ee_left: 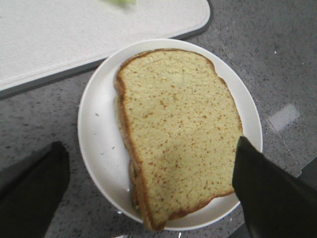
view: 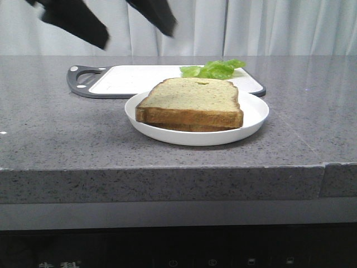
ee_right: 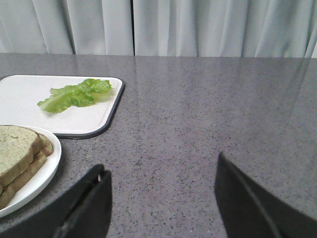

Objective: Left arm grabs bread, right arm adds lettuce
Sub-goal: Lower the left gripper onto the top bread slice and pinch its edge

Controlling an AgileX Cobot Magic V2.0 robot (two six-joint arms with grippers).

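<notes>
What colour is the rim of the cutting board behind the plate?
Dark grey to black around a white surface; the cutting board rim shows best in the front view.

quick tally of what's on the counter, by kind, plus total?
Bread slices: 2, the top bread stacked on a lower slice
Lettuce leaves: 1, the lettuce on the board
Plates: 1, white plate
Cutting boards: 1, white cutting board
Total: 5

a grey speckled stone worktop (view: 67, 139) fills the scene, with pale pleated curtains (view: 279, 28) hanging along its far edge under soft, even light.
</notes>
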